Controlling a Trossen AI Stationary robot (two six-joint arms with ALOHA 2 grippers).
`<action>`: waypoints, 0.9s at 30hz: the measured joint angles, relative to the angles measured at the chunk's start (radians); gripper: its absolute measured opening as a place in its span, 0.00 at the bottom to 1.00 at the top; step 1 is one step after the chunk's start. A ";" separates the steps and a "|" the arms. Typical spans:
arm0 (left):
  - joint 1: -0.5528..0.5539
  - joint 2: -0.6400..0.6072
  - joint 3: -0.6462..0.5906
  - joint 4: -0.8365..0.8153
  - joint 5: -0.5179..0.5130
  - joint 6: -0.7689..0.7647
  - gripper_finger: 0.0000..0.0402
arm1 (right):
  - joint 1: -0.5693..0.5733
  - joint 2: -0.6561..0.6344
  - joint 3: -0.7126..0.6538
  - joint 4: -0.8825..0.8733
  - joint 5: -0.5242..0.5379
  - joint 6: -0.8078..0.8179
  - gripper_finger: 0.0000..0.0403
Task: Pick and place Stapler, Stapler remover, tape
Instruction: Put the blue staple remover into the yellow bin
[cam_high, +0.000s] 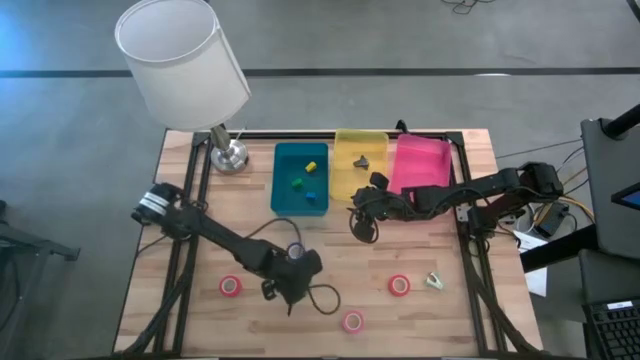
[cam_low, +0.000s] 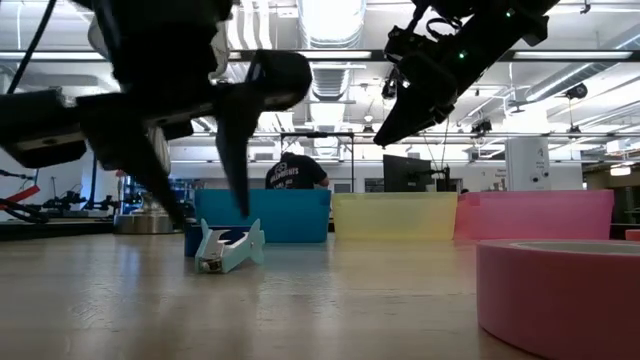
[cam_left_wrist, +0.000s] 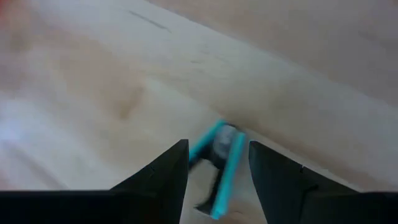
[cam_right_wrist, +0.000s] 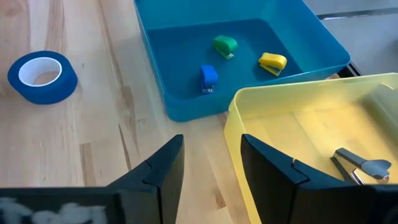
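My left gripper (cam_high: 283, 296) (cam_left_wrist: 217, 146) hangs open over the table's near middle. A small teal and white piece with spread jaws (cam_left_wrist: 217, 165) (cam_low: 228, 248), seemingly a stapler remover, lies on the wood below it, between and just ahead of the fingers. I see no touch. A blue tape roll (cam_high: 296, 250) (cam_right_wrist: 42, 76) lies flat just beyond. Three pink tape rolls (cam_high: 230, 286) (cam_high: 352, 321) (cam_high: 399, 285) lie on the near half. My right gripper (cam_high: 360, 225) (cam_right_wrist: 211, 168) waits open above the wood by the yellow tray (cam_high: 345, 185), nothing between its fingers.
The blue tray (cam_high: 282, 190) holds three small staplers: green (cam_right_wrist: 225, 45), yellow (cam_right_wrist: 272, 61) and blue (cam_right_wrist: 209, 76). A grey stapler remover (cam_right_wrist: 360, 167) lies in the yellow tray. A pink tray (cam_high: 425, 160) stands to its right, a lamp (cam_high: 228, 155) at the far left, and a pale small piece (cam_high: 435, 281) at the near right.
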 joint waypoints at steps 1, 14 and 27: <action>0.000 0.021 0.027 -0.042 0.001 0.027 0.43 | 0.000 0.000 0.000 0.000 0.000 0.000 0.37; 0.002 0.127 0.157 -0.124 -0.127 0.274 0.43 | 0.000 0.000 0.000 -0.001 0.000 0.000 0.39; 0.022 0.141 0.157 -0.085 -0.124 0.360 0.43 | 0.000 0.000 0.000 -0.001 0.000 -0.007 0.37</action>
